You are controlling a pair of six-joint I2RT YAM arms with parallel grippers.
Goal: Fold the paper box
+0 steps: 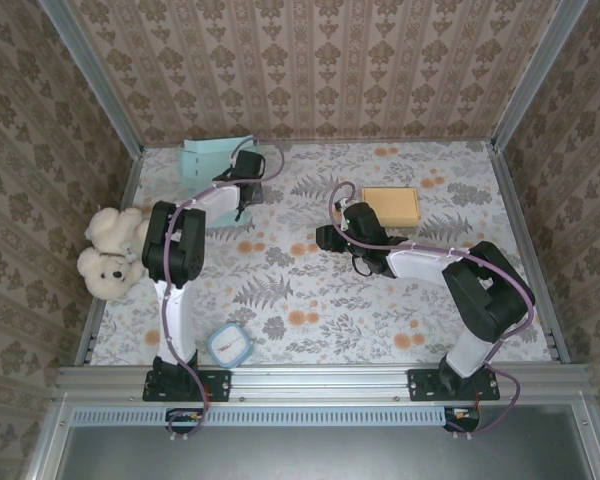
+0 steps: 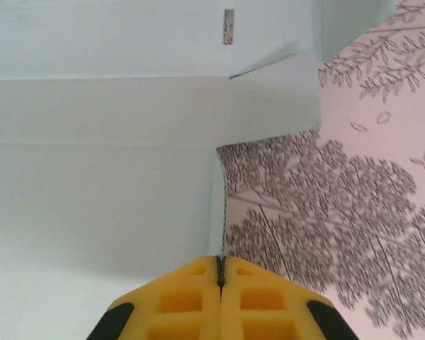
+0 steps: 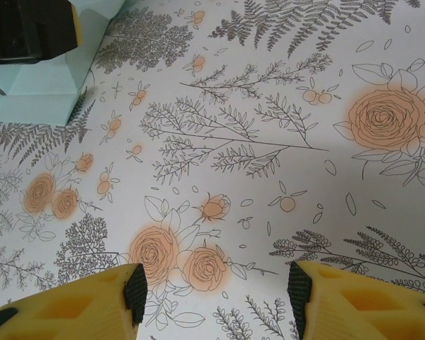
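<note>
Table (image 1: 310,300) with a floral cloth carries a pale blue paper box (image 1: 212,158), lying partly unfolded near the far left corner. White teddy bear (image 1: 108,255) sits left of the box and nearer the arm bases, at the table's edge; a flat yellow pad (image 1: 391,206) lies well to the box's right; a small round blue-rimmed object (image 1: 229,346) rests well nearer the bases than the box. Left tool (image 2: 219,261) has its yellow fingers pressed together on the box's thin edge. Right tool (image 3: 216,290), right of the box and apart from it, hangs over bare cloth with its fingers spread wide
</note>
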